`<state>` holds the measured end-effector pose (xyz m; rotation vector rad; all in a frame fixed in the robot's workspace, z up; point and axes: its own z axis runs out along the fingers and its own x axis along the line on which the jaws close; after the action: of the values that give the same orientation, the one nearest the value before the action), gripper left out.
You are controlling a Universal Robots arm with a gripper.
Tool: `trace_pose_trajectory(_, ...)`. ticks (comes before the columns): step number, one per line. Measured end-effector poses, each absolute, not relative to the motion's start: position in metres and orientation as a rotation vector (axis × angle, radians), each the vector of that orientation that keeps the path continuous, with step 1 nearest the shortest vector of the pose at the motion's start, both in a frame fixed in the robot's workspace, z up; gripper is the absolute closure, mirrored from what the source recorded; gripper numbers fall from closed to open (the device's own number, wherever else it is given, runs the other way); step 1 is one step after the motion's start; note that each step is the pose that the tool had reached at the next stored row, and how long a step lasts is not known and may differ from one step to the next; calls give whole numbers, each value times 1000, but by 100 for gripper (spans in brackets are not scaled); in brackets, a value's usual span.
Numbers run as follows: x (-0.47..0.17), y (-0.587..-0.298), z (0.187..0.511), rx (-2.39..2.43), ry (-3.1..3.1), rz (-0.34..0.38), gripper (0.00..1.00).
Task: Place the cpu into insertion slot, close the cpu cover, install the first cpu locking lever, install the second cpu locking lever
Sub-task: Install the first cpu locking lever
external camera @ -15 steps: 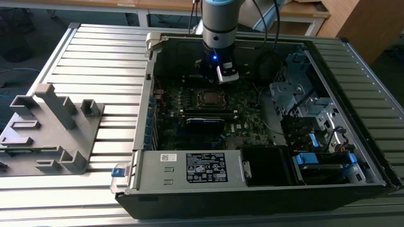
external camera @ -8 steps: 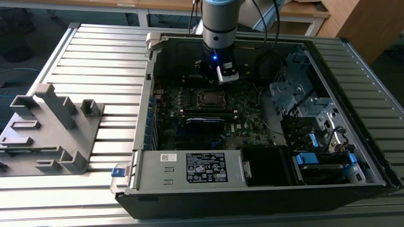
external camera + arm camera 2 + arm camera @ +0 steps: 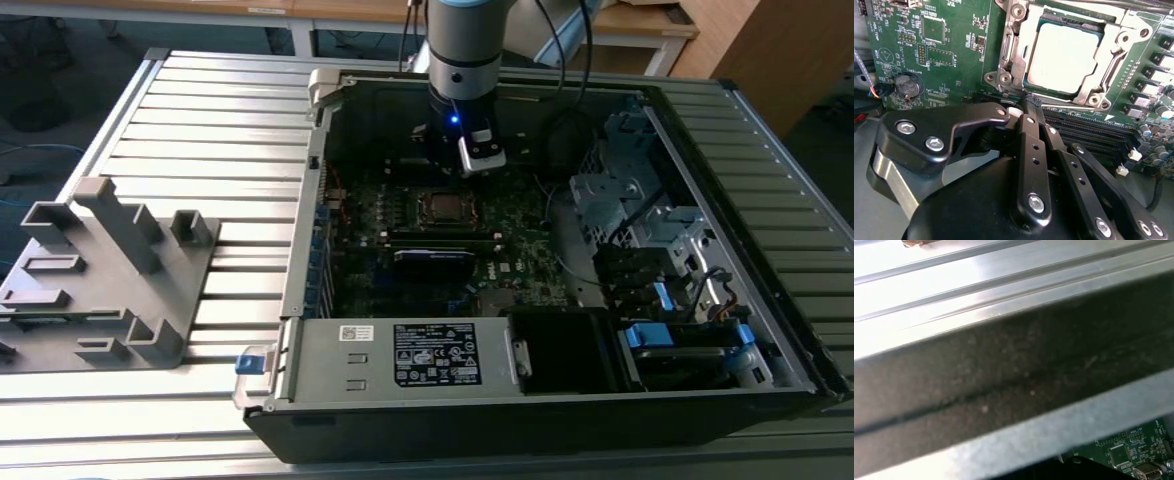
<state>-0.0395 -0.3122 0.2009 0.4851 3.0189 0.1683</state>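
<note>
Beside the cpu cover [image 3: 1015,50] edge hangs the end effector [image 3: 1033,101].

Pale silver-grey on the cpu [image 3: 1064,57] top, bright silver on the cover [image 3: 1015,55] around it. Deep green with fine white print across the motherboard [image 3: 949,55]; black on the memory slots [image 3: 1089,132]. Matte black over the claw [image 3: 1032,102], dotted with silver screw heads [image 3: 1035,201]. In the exterior view: ribbed silver-grey table [image 3: 200,120], black case [image 3: 534,435], plain grey fixture [image 3: 107,270] at the exterior view's left, blue clips [image 3: 657,335], white label [image 3: 434,352] with black print, blue light [image 3: 455,120] on the arm [image 3: 465,50].
</note>
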Motion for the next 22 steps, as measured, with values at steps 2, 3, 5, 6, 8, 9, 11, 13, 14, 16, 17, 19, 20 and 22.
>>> trace_pose_trajectory(2,-40,-312,201,486,3019,176,90)
trace_pose_trajectory(3,-40,-312,201,486,3019,182,90)
trace_pose_trajectory(5,-40,-311,201,488,3019,194,90)
trace_pose_trajectory(6,-40,-311,201,489,3019,199,90)
trace_pose_trajectory(8,-40,-311,201,491,3020,208,90)
trace_pose_trajectory(9,-40,-311,201,492,3020,210,90)
trace_pose_trajectory(11,-40,-311,201,492,3019,211,90)
trace_pose_trajectory(13,-41,-311,201,492,3020,220,90)
trace_pose_trajectory(14,-41,-311,201,493,3020,228,90)
trace_pose_trajectory(16,-42,-311,201,493,3020,236,90)
trace_pose_trajectory(17,-42,-311,201,493,3020,237,90)
trace_pose_trajectory(19,-42,-311,201,493,3020,237,90)
trace_pose_trajectory(20,-42,-311,201,493,3020,237,90)
trace_pose_trajectory(22,-42,-311,200,492,3019,237,90)
